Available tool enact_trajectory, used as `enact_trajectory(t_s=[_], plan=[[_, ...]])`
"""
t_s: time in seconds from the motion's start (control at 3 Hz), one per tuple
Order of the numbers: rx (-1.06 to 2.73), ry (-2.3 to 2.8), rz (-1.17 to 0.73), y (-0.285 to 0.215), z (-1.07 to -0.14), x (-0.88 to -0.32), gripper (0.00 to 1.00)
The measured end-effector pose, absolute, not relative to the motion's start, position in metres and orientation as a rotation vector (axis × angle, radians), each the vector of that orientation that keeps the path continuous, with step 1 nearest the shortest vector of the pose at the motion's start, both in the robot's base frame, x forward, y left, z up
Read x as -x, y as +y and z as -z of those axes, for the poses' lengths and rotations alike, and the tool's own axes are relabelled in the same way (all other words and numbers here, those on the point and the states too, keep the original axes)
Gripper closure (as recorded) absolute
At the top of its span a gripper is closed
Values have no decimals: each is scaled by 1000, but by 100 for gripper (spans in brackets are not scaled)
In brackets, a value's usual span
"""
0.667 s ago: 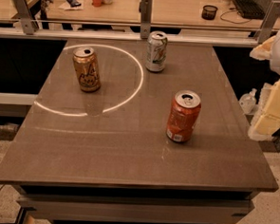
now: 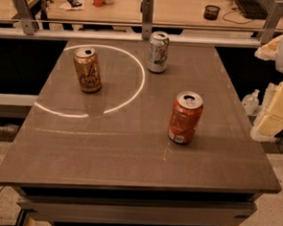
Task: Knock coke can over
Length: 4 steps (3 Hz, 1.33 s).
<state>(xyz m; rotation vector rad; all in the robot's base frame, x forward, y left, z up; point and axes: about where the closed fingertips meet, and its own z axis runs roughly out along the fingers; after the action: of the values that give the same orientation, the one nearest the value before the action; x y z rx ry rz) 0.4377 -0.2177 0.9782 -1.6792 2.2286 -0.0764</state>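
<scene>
The coke can (image 2: 185, 117) is orange-red with a silver top and a pale label patch near its base. It stands upright on the right half of the brown table (image 2: 129, 152). My gripper (image 2: 275, 109) shows as pale yellow-white parts at the right edge of the view, beyond the table's right side and well apart from the can. It touches nothing.
A gold-brown can with a drawn figure (image 2: 88, 69) stands upright at the back left, inside a bright ring of light on the tabletop. A white and green can (image 2: 158, 51) stands at the back centre. A railing and a desk with clutter lie behind the table.
</scene>
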Motion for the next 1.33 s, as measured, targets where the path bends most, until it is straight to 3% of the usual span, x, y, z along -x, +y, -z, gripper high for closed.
enact_trajectory(t_s=[0.67,1.33], plan=[[1353,2126,-105,-258,-974,-437,0],[1234,1807,-368,-232,-957,-428,0]])
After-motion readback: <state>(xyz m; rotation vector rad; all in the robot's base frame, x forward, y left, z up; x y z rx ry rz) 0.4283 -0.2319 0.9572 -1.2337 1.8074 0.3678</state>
